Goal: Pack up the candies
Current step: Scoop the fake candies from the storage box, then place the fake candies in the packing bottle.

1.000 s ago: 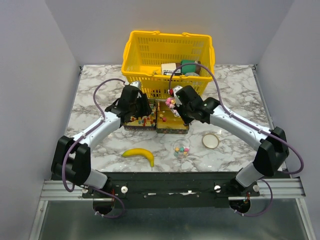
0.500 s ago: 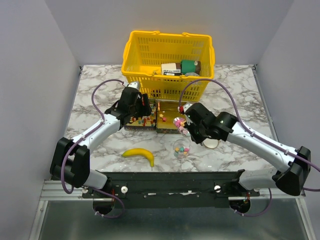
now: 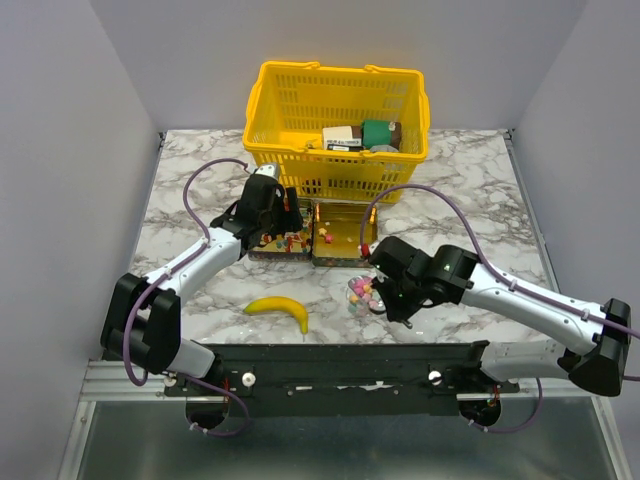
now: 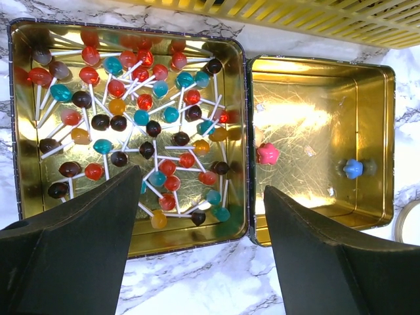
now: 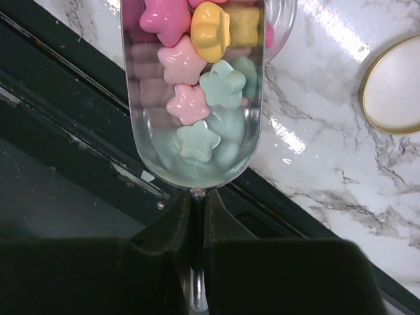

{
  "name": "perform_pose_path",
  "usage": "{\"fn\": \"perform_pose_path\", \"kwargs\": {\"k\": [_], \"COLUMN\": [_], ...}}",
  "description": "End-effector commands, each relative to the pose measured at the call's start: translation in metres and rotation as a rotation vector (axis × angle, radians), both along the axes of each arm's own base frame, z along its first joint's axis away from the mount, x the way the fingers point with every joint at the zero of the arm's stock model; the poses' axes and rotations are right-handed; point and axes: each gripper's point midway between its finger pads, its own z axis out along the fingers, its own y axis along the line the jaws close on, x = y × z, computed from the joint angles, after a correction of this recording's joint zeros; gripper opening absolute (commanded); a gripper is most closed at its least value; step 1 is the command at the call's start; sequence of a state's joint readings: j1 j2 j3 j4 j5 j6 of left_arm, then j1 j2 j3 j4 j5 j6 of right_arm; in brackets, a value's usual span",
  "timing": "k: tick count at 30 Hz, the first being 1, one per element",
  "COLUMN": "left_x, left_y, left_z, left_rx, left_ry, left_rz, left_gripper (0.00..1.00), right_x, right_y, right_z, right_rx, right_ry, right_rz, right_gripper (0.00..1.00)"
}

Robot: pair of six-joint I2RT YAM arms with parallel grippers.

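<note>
The marble table [image 3: 480, 200] carries a yellow basket [image 3: 300, 100] at the far side, with some boxes [image 3: 345, 138] inside it. Just before the basket two golden tins stand side by side, touching. The left tin [image 4: 131, 125] is full of lollipops [image 4: 146, 102] of many colours. The right tin [image 4: 321, 92] is almost bare and holds only one pink, one blue and one yellow candy [image 4: 353, 168].

The left gripper [image 4: 202, 184] hangs above the two tins with its fingers spread wide and nothing between them.

A banana [image 3: 280, 310] lies near the front edge of the table, apart from the tins. The right gripper [image 5: 193, 210] is to the right of the banana, and its fingers are pressed tight on the thin handle of a metal scoop [image 5: 190, 164]. The scoop is loaded with the candies [image 5: 184, 62], small stars and flowers in pink, yellow and pale green. Its far end reaches over a clear jar [image 5: 279, 26]. A round lid [image 5: 394, 85] lies flat on the marble, near the jar.
</note>
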State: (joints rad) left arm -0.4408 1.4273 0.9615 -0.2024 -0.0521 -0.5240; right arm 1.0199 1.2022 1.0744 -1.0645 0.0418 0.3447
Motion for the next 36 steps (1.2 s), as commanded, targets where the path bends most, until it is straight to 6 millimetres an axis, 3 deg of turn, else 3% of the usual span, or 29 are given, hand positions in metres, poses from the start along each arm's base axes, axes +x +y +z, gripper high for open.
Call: {"fn": "perform_pose_path", "kwargs": {"k": [1, 9, 19, 26, 36], "left_x": [0.005, 0.004, 0.004, 0.003, 0.002], "left_y": [0.003, 0.001, 0.003, 0.007, 0.009], "left_z": [-0.003, -0.002, 0.01, 0.015, 0.018], "left_rx": [0.02, 0.017, 0.011, 0.006, 0.011], "left_ry": [-0.014, -0.008, -0.044, -0.066, -0.07], "left_rz": [0.02, 0.01, 0.011, 0.034, 0.039], "left_gripper": [0.86, 0.86, 0.86, 0.86, 0.86], "right_x": [-0.016, -0.025, -0.039, -0.03, -0.037], "right_y": [-0.006, -0.011, 0.002, 0.004, 0.009], "right_z": [0.014, 0.006, -0.002, 0.009, 0.016], "right_rx": [0.013, -0.051, -0.024, 0.059, 0.117], "right_ry": [0.064, 0.143, 0.311, 0.4, 0.555], "right_rz": [-0.054, -0.08, -0.116, -0.194, -0.216], "right_gripper": [0.01, 0.01, 0.01, 0.01, 0.01]}}
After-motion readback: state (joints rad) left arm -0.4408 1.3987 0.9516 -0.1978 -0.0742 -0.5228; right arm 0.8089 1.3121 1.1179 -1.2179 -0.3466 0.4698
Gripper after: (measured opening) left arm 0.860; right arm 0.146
